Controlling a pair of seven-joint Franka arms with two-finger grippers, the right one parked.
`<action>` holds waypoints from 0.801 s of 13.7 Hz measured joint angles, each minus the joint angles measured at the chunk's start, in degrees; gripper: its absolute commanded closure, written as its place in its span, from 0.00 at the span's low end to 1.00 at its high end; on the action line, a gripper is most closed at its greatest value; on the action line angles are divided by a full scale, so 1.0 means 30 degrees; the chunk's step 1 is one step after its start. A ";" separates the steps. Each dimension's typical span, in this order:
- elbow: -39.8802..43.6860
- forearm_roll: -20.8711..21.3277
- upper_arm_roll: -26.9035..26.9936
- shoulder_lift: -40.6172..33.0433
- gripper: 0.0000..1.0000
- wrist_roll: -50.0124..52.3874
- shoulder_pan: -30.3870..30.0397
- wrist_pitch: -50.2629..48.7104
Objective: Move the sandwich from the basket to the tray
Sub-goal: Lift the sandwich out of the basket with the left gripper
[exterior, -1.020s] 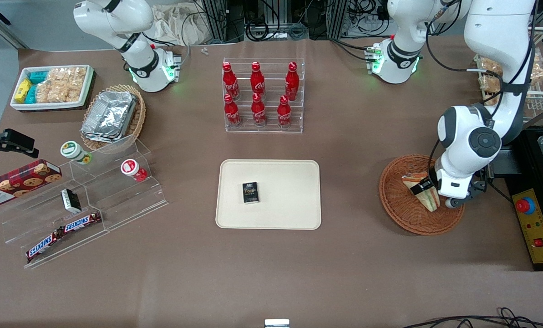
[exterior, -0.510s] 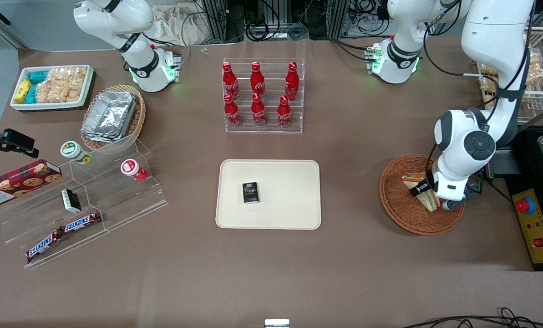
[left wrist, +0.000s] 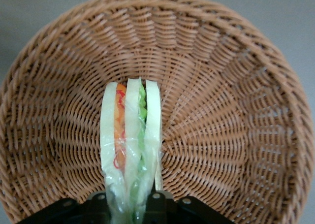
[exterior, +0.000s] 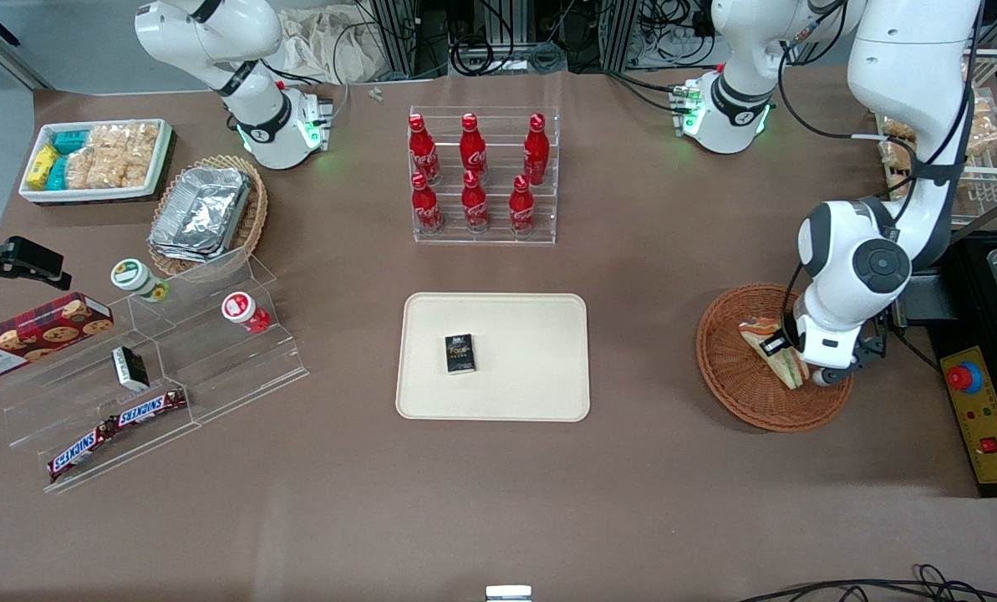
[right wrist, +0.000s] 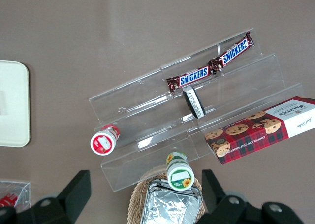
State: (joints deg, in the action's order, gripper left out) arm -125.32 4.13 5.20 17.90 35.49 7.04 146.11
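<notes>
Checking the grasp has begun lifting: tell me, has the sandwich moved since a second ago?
Barely. The sandwich, clamped by the gripper, has only nudged sideways within the basket, whose rim stays put.

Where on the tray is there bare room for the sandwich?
The tray holds only a small dark box. The half toward the basket is bare, as are strips along its rims around the box. The end effector is in the basket, shut on the sandwich.
</notes>
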 measured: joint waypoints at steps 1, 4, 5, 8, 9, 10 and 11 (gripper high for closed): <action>0.0094 0.0003 0.0000 -0.0366 0.83 0.0000 0.0002 -0.0339; 0.0820 0.0063 -0.0058 -0.2631 0.83 -0.0082 0.0057 -0.3908; 0.1148 0.0066 -0.0149 -0.3471 0.83 -0.0208 0.0088 -0.5162; 0.2404 0.0055 -0.1104 -0.5109 0.83 -0.0742 0.0143 -0.8440; 0.3006 -0.0084 -0.1645 -0.5243 0.83 -0.0851 0.0163 -0.9349; 0.3652 -0.0458 -0.2269 -0.5242 0.83 -0.0967 0.0193 -1.0031; 0.4215 -0.0808 -0.2904 -0.5208 0.83 -0.1045 0.0239 -1.0471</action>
State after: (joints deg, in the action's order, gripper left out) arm -112.67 1.70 -3.51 2.27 32.35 7.76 114.69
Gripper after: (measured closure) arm 0.828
